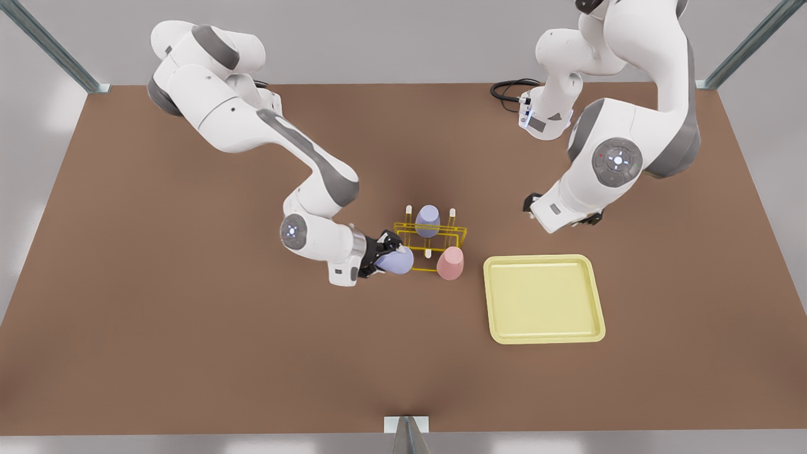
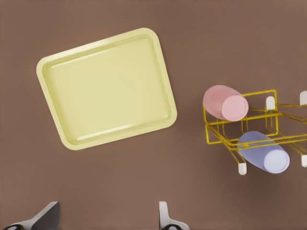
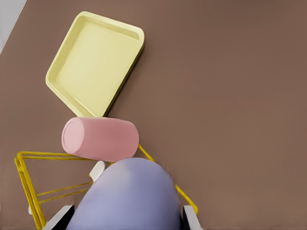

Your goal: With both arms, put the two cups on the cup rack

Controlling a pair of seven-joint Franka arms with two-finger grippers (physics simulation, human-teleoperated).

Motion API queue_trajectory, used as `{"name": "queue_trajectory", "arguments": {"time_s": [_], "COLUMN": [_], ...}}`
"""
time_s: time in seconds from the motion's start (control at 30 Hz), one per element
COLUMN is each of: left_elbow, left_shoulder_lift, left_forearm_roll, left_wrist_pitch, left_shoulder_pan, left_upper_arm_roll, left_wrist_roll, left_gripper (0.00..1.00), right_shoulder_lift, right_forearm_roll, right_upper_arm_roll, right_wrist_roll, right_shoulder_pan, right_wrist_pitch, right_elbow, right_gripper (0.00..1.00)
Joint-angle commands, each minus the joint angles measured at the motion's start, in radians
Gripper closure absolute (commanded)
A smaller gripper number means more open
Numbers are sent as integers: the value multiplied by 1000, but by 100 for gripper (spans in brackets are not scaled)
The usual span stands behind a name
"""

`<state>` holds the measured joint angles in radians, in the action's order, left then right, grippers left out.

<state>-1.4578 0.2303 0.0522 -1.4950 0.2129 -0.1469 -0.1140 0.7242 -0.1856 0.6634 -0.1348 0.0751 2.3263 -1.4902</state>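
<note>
The right gripper has its fingers clamped on a lavender cup, held at the rack edge, probably to seat it on a peg. Just past it sits the pink cup. The left gripper waits, fingers spread, beside the tray, while the other lavender cup lies visibly racked.

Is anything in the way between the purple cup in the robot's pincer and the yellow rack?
Nothing visible blocks it. The right pincer holds the lavender cup right at the rack's edge; the pink cup sits at the neighbouring peg.
</note>
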Motion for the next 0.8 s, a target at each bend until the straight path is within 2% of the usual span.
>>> {"name": "queue_trajectory", "arguments": {"time_s": [0.0,0.63,0.67,0.77], "left_elbow": [2,5,8,10], "left_shoulder_lift": [-2,-2,-2,-3], "left_forearm_roll": [0,0,0,2], "left_wrist_pitch": [30,35,35,35], "left_shoulder_pan": [2,6,10,8], "left_upper_arm_roll": [0,-3,-3,-19], "left_wrist_roll": [17,17,16,-21], "left_gripper": [0,0,0,0], "right_shoulder_lift": [4,50,50,58], "right_forearm_roll": [8,11,11,11], "right_upper_arm_roll": [1,-1,-1,-1], "right_wrist_roll": [9,-9,-11,-11], "right_shoulder_pan": [2,32,32,38], "right_wrist_pitch": [-19,-58,-58,-96], "right_elbow": [1,5,5,41], "right_gripper": [21,20,0,0]}}
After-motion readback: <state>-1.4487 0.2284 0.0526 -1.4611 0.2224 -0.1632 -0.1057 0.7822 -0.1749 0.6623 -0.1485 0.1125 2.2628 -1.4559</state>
